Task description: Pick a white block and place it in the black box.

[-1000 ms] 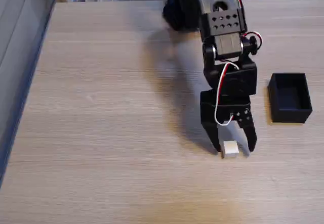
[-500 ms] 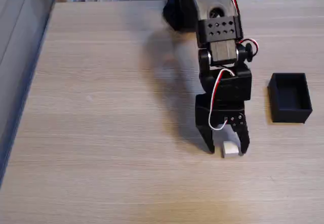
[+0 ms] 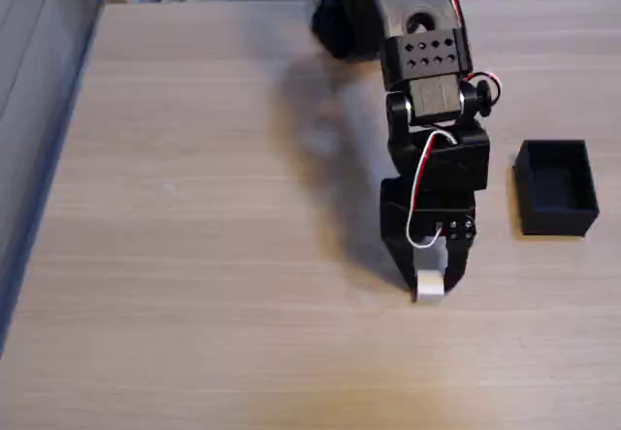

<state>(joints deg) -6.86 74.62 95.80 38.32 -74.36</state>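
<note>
The white block (image 3: 429, 285) is a small cube low on the wooden table (image 3: 213, 255), right of centre. My black gripper (image 3: 430, 281) reaches down from the top of the fixed view and is shut on the block, one finger on each side. I cannot tell whether the block rests on the table or is just off it. The black box (image 3: 555, 185) stands open-topped at the right, apart from the gripper, with nothing visible inside.
The arm's base (image 3: 344, 13) sits at the table's far edge. The table's left edge (image 3: 58, 158) runs diagonally beside a grey floor strip. Clutter lines the back edge.
The fingers have closed from wide apart onto the white block. The gripper and block shifted slightly left.
</note>
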